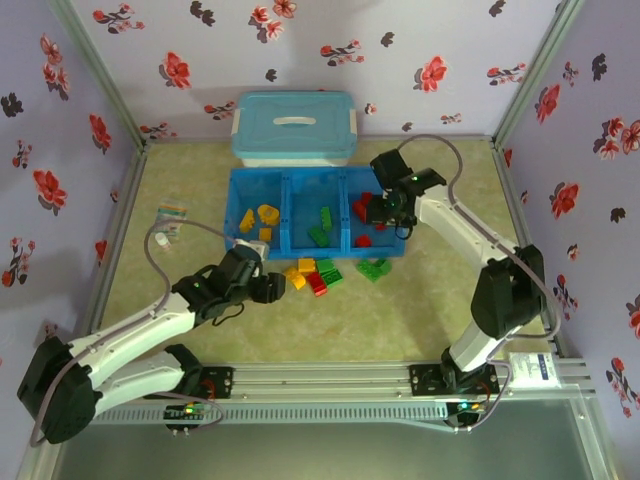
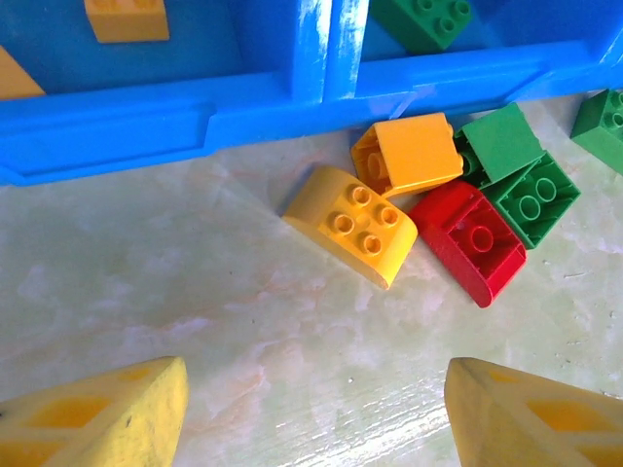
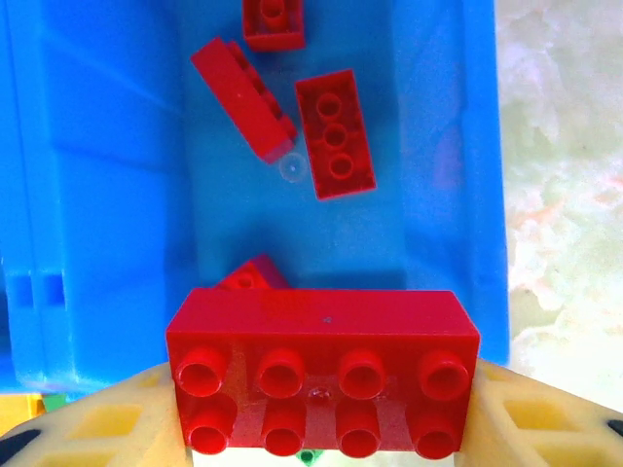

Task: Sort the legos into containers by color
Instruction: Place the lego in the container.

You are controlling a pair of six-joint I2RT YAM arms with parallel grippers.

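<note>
Floral-papered walls are seen around a pale mottled table. The right gripper is clamped on a long red brick, studs toward the camera. It is held over the right compartment of the blue tray. Several red bricks are already lying in that compartment, at 7 to 10 o'clock of the held one.

The left gripper is spread, with nothing between its fingers. It is hovering over bare table at 9 o'clock of a loose pile.

In that pile a yellow brick, an orange-yellow brick, a loose red brick and green bricks are bunched together. The pile is just beside the tray's front wall, at its 6 o'clock. A second green cluster is seen at 3 o'clock of the pile, also outside the tray.

Yellow pieces are sorted in the left compartment, and green pieces in the middle one. No mixed colours are noted inside the tray.

Progress is judged as past halfway:
- The held red brick is not yet dropped.
- Two yellows, one red and a handful of greens are left on the table.
- The exact count of loose greens cannot be told.
</note>
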